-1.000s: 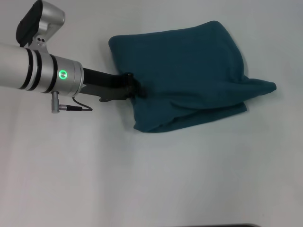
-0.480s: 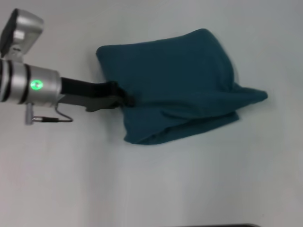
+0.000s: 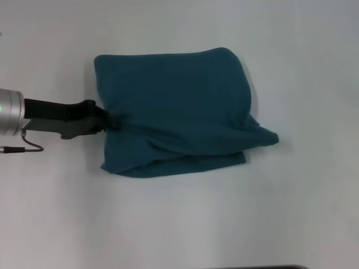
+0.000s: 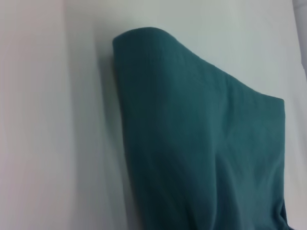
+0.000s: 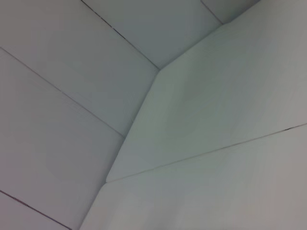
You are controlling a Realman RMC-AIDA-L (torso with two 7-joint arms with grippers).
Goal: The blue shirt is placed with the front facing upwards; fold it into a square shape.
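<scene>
Head view: I see the shirt (image 3: 174, 112) lying folded into a rough rectangle on the white table (image 3: 179, 224), with my left gripper (image 3: 106, 120) clenched on the fabric at the middle of its left edge, where the cloth bunches. Left wrist view gives me only the shirt (image 4: 201, 143) with its rounded fold. Right wrist view shows pale panels (image 5: 144, 96); the right gripper is nowhere in sight.

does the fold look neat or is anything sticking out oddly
Not quite square: the blue shirt has a pointed flap jutting past its right edge, and the lower layer's hem peeks out unevenly below. The left end effector is pinching the shirt's left edge, bunching the cloth there.
</scene>
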